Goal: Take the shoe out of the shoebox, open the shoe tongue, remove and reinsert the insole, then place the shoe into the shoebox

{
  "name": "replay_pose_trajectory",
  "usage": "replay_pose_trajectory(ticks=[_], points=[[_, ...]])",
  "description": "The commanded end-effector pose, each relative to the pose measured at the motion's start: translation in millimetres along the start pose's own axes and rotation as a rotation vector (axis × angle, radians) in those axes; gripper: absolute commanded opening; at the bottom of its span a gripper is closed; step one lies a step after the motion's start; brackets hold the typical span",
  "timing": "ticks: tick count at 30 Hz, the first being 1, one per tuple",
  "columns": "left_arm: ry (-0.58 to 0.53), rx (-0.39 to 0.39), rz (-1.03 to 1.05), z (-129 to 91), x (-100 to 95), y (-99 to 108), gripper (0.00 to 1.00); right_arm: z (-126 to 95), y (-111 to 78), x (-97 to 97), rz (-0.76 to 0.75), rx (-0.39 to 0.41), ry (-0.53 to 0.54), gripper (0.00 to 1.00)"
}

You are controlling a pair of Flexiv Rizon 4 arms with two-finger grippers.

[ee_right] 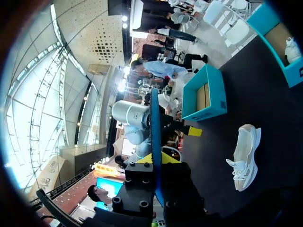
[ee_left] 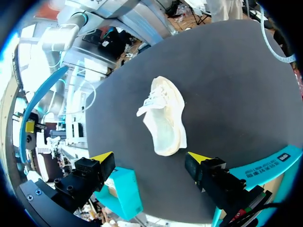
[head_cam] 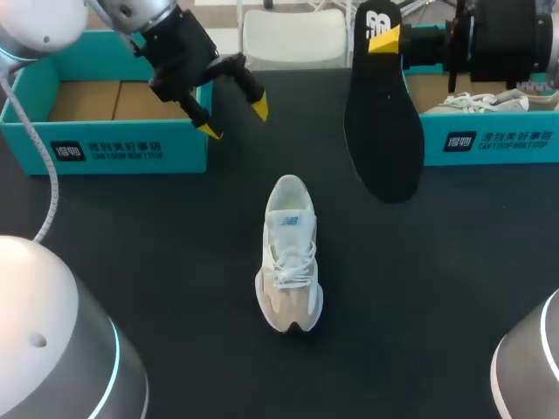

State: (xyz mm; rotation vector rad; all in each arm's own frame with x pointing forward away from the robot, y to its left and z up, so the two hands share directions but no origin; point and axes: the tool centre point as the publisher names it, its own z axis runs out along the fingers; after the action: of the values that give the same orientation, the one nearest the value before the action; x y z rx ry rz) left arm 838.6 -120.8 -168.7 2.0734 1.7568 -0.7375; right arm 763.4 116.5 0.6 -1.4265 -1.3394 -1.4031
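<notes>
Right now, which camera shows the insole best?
The head view: the whole insole hangs flat-on from the right gripper. The right wrist view shows only its thin blue edge in that gripper; the left wrist view, a distant blue sliver.

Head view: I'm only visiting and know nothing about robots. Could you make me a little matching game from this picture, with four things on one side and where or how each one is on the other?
Things:
1. shoe
2. insole
3. left gripper
4. right shoebox

States:
A. open, holding nothing
B. pinched in the right gripper, raised above the table
C. has another shoe inside
D. standing on its sole mid-table

Pairs: 1-D, 2-B, 3-A, 4-C
</notes>
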Motion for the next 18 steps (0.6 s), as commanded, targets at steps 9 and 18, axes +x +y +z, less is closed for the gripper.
replay_pose_trajectory(ticks=[9, 18], points=[[-0.155, -0.138, -0.058, -2, -13.3, -25, 1.0, 33, 6.2, -15.5, 0.082, 0.017, 0.012, 0.0], [-0.17, -0.129, -0.052, -3, -15.3, -26, 1.0, 36, 4.1, -17.6, 0.086, 0.015, 0.013, 0.0]])
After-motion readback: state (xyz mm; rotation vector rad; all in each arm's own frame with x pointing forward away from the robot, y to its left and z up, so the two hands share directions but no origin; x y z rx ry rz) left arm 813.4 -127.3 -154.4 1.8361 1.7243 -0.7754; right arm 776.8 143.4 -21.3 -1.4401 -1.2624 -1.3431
